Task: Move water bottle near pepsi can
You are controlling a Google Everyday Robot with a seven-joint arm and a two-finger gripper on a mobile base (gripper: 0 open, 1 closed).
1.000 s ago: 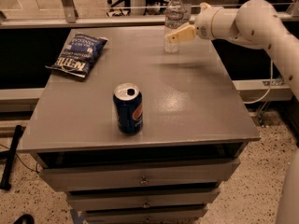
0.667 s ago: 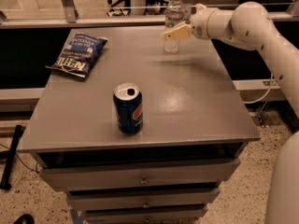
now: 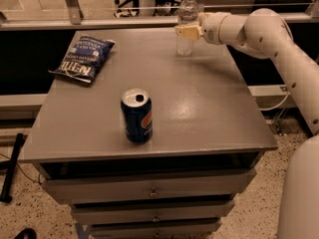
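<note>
- Three things sit on the grey cabinet top (image 3: 214, 113). At far left a blue chip bag (image 3: 83, 59) lies flat, well clear of the job.
- The pepsi can (image 3: 137, 117) stands upright near the front edge, left of centre.
- The water bottle (image 3: 187, 6) stands upright at the back, well apart from the can. A square grip at mid-height should keep it from tipping.
- The gripper (image 3: 188, 32) sits against the bottle's middle. Whether it has clamped on, I cannot tell.
</note>
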